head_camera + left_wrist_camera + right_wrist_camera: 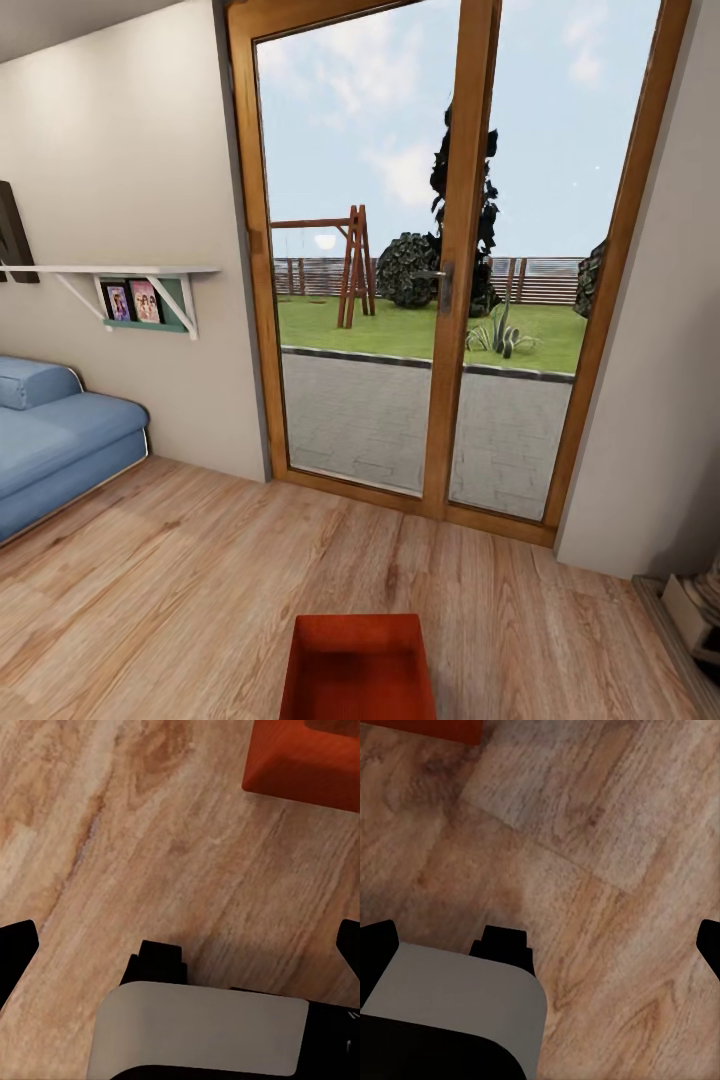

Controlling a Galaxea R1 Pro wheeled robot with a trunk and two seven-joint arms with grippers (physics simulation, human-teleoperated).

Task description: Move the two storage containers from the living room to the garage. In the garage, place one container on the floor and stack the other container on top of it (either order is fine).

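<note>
From the head camera I see a red-orange storage container (358,668) sitting on the light wood plank floor (200,570) of the living room, straight ahead of me and low at the near edge of the view, its open top facing up. Beyond it stands a wood-framed glass door (455,270) looking out on a lawn with a swing frame. A blue sofa (55,440) sits off to my left under a white wall shelf (120,275) holding small framed photos.

Through the left wrist camera, the left gripper (184,945) hangs over bare planks with its two dark fingertips (15,945) spread wide at the frame's edges, nothing between them. A corner of the container (304,757) lies ahead of the fingers, well apart from them.

Through the right wrist camera, the right gripper (544,941) likewise has its fingertips (376,941) spread apart and empty above the floor (607,832). A thin strip of the container (427,727) shows far ahead of the fingers.
</note>
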